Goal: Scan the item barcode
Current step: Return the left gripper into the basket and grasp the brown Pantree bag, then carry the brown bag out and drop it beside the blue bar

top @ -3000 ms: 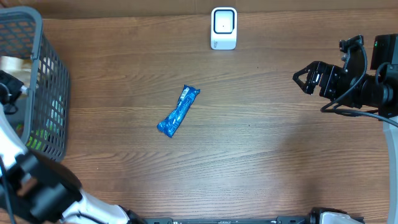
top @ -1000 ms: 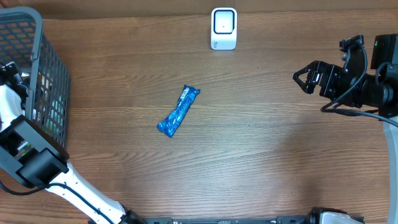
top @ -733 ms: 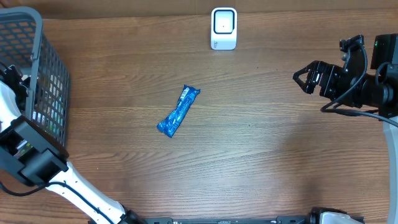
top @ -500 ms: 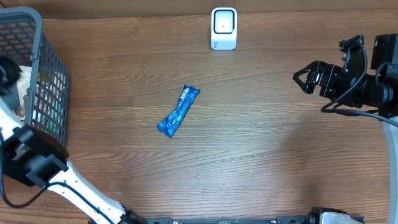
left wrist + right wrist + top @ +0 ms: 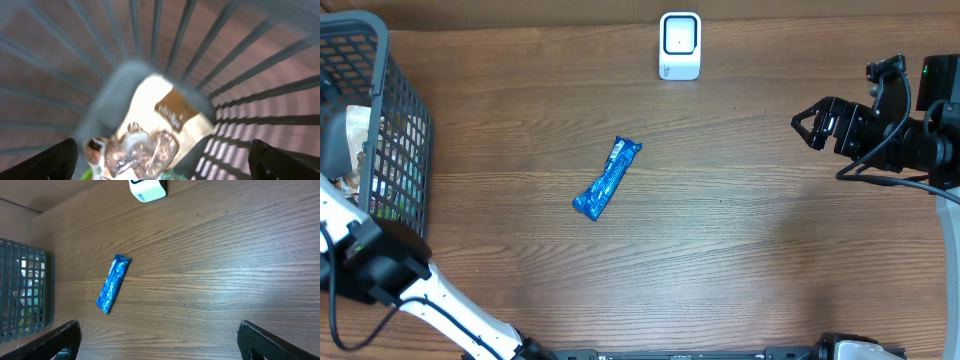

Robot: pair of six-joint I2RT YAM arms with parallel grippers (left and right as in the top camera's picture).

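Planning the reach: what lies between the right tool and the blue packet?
Nothing: the overhead view shows only bare table between the right tool and the blue packet. The scanner stands off that line.

A grey wire basket stands at the ten o'clock edge of the brown wood-grain counter. Inside it, a cream snack packet lies against crinkled clear wrappers.

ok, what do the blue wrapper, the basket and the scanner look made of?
The wrapper looks like thin glossy plastic film: crinkled, with shiny highlights. The basket is a matte grey grid, either moulded plastic or coated wire; I cannot tell which. The scanner seems to be smooth white hard plastic, judging by its rounded, even shell.
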